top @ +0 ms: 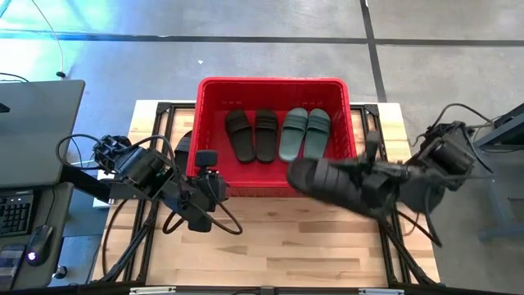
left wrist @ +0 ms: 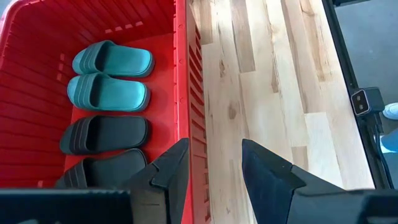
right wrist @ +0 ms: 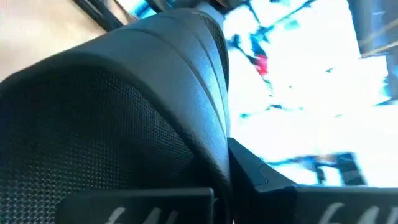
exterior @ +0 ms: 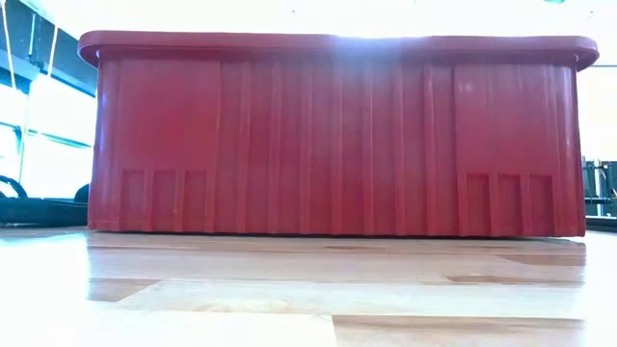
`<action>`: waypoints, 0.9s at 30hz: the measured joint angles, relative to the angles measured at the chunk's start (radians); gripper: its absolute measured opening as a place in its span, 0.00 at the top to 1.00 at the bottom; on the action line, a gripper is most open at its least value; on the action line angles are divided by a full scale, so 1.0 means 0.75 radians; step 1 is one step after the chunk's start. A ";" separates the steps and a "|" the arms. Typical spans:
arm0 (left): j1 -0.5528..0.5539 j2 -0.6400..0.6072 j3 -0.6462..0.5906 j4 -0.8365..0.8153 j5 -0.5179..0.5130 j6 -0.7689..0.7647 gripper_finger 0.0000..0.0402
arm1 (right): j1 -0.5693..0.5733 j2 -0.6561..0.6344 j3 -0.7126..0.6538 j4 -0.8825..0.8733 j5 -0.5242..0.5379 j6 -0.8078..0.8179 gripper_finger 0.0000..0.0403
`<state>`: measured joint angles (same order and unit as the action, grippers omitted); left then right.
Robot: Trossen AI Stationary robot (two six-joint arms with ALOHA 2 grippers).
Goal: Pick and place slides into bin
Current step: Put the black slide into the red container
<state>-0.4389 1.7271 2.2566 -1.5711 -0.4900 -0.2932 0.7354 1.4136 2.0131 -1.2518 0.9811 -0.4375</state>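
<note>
Held slide: black slide (right wrist: 118, 118), finely textured rubber with a wide curved strap, fills the right wrist view; right gripper (top: 327, 176) is clamped on it above the bin's front rim.
Table: pale wooden planks (top: 295, 242), smooth and glossy in the low view, on a dark metal frame.
Room: grey floor crossed by dark lines; a desk stands at the left.
Bin: large red plastic tub (top: 211, 90), thick rim, ribbed walls, at the table's far side.
Contents: two black slides (top: 252, 135) and two sage-green slides (top: 305, 132), side by side on the bin floor.
Outside: another black slide (top: 182, 150) lies just beside the bin's left wall.
Left gripper (left wrist: 211, 168): fingers apart, holding nothing, over the bin's front rim.
</note>
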 joint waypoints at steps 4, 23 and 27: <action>0.000 0.001 0.000 0.000 -0.001 0.046 0.67 | -0.132 0.000 0.005 -0.001 0.074 -0.175 1.00; 0.000 0.000 0.000 0.000 -0.095 0.201 0.67 | -0.920 0.190 0.000 0.099 -0.816 -0.437 1.00; 0.000 -0.012 0.007 -0.001 -0.110 0.199 0.67 | -1.016 0.302 0.000 0.100 -0.908 -0.442 1.00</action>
<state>-0.4389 1.7182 2.2618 -1.5716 -0.5726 -0.1443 -0.0266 1.6401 2.0129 -1.1768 0.2999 -0.7688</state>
